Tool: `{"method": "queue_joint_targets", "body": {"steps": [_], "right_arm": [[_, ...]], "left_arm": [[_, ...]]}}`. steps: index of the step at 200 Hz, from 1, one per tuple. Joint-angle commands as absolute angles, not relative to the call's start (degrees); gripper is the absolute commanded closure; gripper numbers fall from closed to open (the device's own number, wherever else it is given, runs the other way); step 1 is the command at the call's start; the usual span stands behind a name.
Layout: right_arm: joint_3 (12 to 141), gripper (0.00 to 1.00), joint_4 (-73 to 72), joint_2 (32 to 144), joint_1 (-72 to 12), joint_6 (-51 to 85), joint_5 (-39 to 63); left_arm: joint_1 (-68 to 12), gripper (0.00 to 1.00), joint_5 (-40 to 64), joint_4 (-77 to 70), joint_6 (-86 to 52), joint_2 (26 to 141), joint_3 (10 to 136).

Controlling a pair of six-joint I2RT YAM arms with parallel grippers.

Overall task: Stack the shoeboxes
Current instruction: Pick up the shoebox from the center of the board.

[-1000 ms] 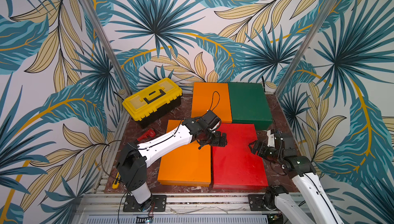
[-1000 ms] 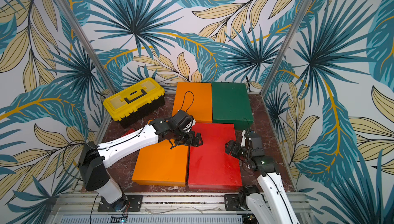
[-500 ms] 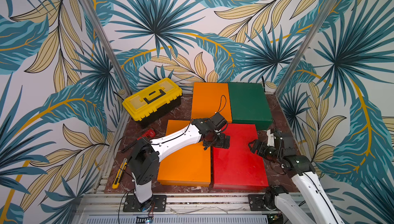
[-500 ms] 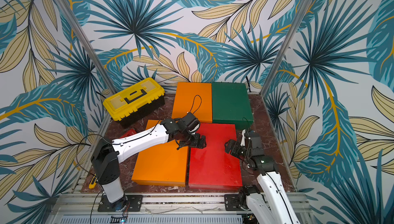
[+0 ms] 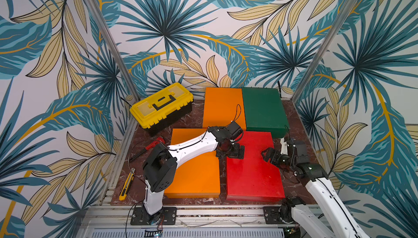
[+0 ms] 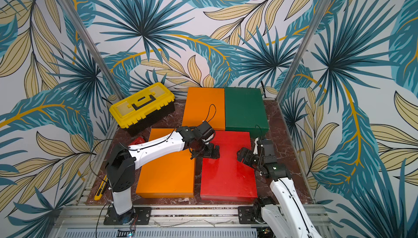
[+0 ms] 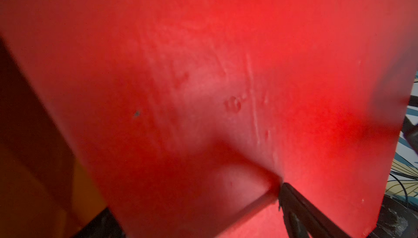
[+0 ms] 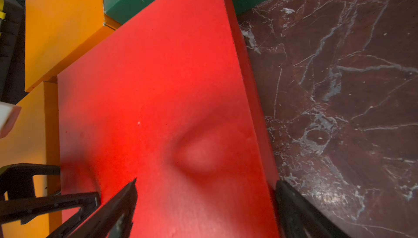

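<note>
- Since the earlier frame, the left gripper (image 5: pixel 233 154) has come down over the upper left corner of the red matte cardboard shoebox (image 5: pixel 253 175). Its jaws are wide open and empty.
- The right gripper (image 5: pixel 268 155), also open and empty, straddles this box's right edge.
- The red box lies flat at lower centre. It is probably light and stiff, but the lid may lift, so pinch the opposite side edges.
- Behind it, the dark green cardboard shoebox (image 5: pixel 262 107) is not stacked.

Plain matte lids: red shoebox (image 5: pixel 253 171) at 5 o'clock, first orange shoebox (image 5: pixel 194 178) at 7, second orange shoebox (image 5: pixel 222 107) at 11, dark green shoebox (image 5: pixel 263 110) at 1. Toolbox (image 5: pixel 161 107) yellow, with black handle and base. Desk (image 5: pixel 291 123) maroon marble, veined white. Walls (image 5: pixel 203 33): teal and tan leaf print on white.
</note>
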State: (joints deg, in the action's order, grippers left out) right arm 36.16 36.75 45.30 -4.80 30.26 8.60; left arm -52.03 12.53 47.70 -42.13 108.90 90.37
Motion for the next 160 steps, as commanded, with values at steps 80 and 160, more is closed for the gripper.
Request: {"method": "queue_joint_targets", "body": {"steps": [80, 160], "right_arm": [[30.3, 0.17, 29.2, 46.1, -4.9, 32.2, 15.5], [32.4, 0.37, 29.0, 44.4, -4.9, 33.0, 25.1]], "left_arm": [[-53.7, 0.08, 16.5, 48.6, -43.0, 114.6, 95.3], [-55.0, 0.10, 17.6, 48.6, -44.4, 112.9, 98.2]]}}
